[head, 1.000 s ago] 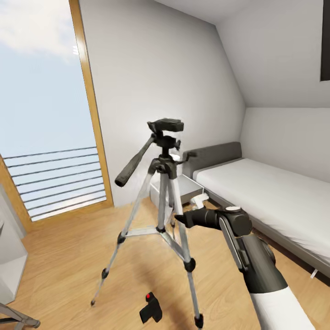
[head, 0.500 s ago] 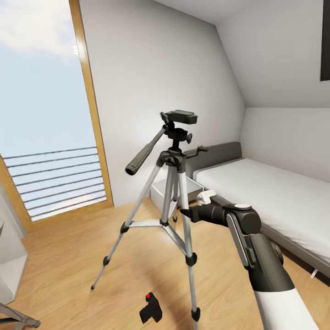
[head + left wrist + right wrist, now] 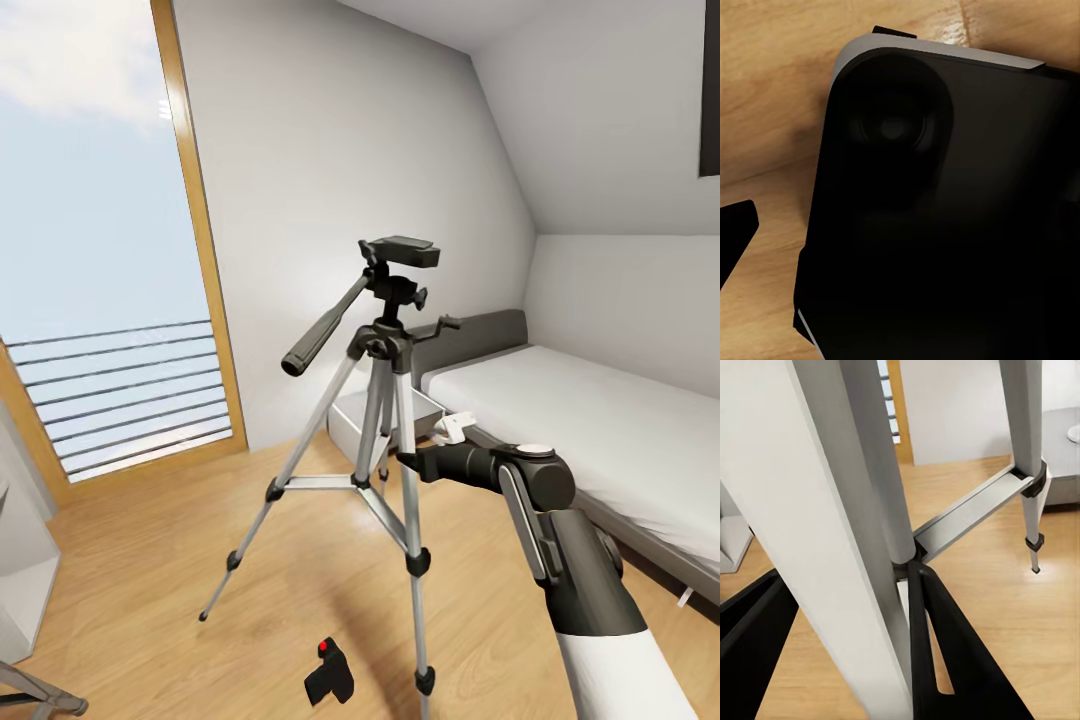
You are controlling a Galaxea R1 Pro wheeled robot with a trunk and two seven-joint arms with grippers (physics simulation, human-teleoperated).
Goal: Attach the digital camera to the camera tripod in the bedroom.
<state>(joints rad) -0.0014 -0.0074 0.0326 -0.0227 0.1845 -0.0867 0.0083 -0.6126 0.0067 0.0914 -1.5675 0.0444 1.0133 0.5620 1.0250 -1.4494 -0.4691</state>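
Window with wood frame and horizontal railing bars sat at far left of the head view, light plank floor below it. Left end effector: left wrist view gave just one dark fingertip at the frame edge over wood floor, beside a large black body with a grey rim; couldn't tell whether it was wide or narrow.

Camera tripod stood centre frame in the bedroom, between window and bed. Silver legs splayed, black head on top with bare mounting plate, long pan handle angled down toward the window side. Tripod looked tilted; nearest foot sat low in frame close to the robot.

Digital camera lay on the floor near the bottom edge, red button up, just beside the tripod's nearest leg and apart from the head.

Right end effector reached in from the right at mid-leg height, meeting the nearest tripod leg. Right wrist view showed that silver leg running between the two black fingers, jaws closed narrow around it, gripping the tripod. Centre brace and another leg with black foot were visible beyond.

Bed with grey headboard and white mattress sat at right, against the pale wall.
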